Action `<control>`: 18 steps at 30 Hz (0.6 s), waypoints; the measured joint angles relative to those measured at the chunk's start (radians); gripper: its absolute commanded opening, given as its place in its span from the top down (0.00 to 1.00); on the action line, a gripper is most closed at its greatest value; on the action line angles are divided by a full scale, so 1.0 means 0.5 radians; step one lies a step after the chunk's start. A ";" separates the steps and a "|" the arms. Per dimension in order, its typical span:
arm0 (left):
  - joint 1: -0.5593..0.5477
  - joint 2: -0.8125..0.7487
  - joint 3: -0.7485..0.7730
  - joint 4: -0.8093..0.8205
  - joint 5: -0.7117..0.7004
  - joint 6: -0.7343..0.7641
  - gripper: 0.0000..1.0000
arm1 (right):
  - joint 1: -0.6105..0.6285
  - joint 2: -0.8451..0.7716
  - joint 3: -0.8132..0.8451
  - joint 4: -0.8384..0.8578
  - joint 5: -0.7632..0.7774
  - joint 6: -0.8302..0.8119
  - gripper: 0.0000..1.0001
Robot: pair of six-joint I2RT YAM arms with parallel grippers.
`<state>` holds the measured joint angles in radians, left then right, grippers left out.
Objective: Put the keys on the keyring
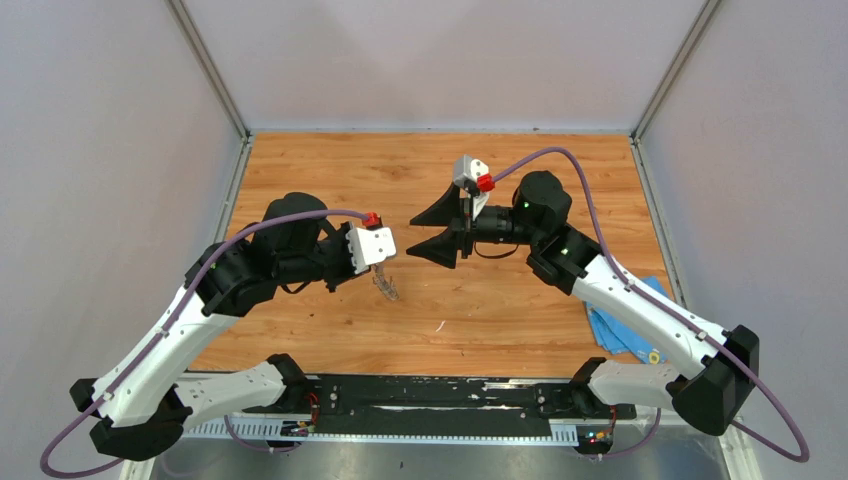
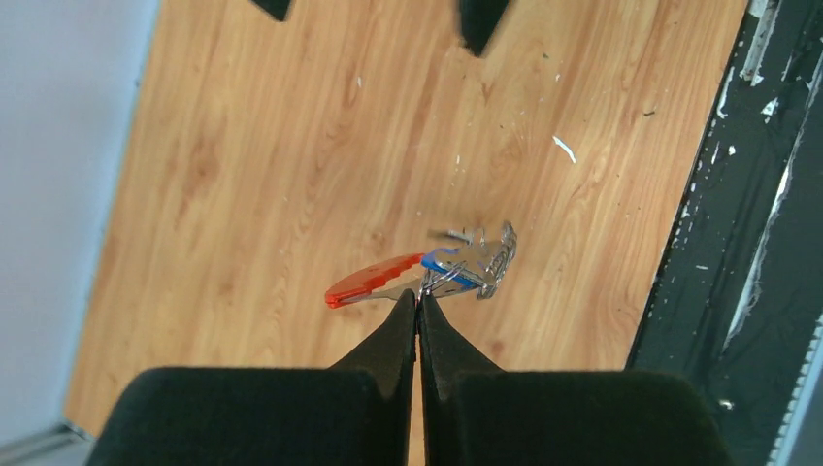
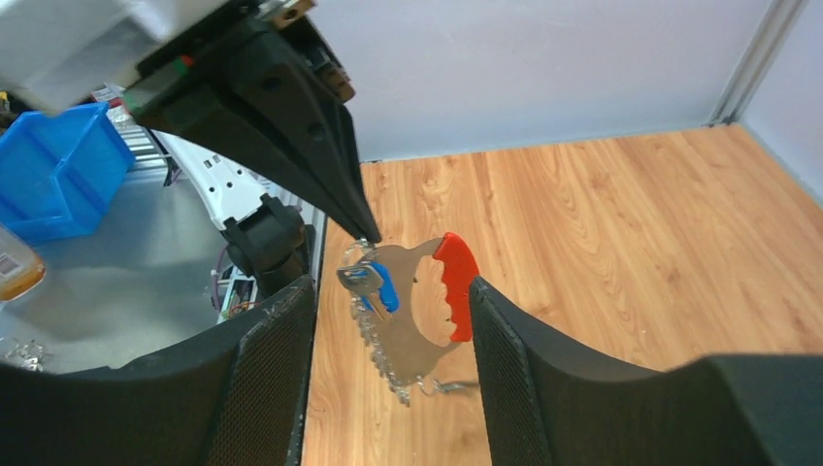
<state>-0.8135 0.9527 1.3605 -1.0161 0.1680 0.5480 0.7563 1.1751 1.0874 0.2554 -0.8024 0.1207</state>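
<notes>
Left wrist view: left end effector (image 2: 418, 299) pinched shut on keyring (image 2: 374, 283).
Right wrist view: right end effector (image 3: 390, 283) spread wide, flanking keyring; blue-headed key (image 3: 382, 289) hangs there.

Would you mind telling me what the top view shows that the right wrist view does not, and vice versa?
Only the top view: the blue cloth beside the right arm. Only the right wrist view: a blue bin off to the side, and a blue-headed key against the keyring. Both: the left tool shut on the keyring, with the right tool open facing it.
</notes>
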 measured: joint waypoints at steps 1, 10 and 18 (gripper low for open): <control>0.022 0.002 -0.020 -0.006 -0.002 -0.059 1.00 | 0.024 0.004 0.000 -0.018 0.024 -0.017 0.43; 0.106 0.049 -0.038 0.013 0.066 -0.325 1.00 | 0.354 0.043 -0.026 -0.058 0.315 -0.112 0.62; 0.107 0.048 -0.038 0.061 0.106 -0.372 1.00 | 0.421 0.119 -0.043 -0.032 0.473 -0.114 0.70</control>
<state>-0.7601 0.9768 1.3415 -0.9855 0.2211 0.3622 0.9668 1.2346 1.0660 0.2394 -0.5659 0.0635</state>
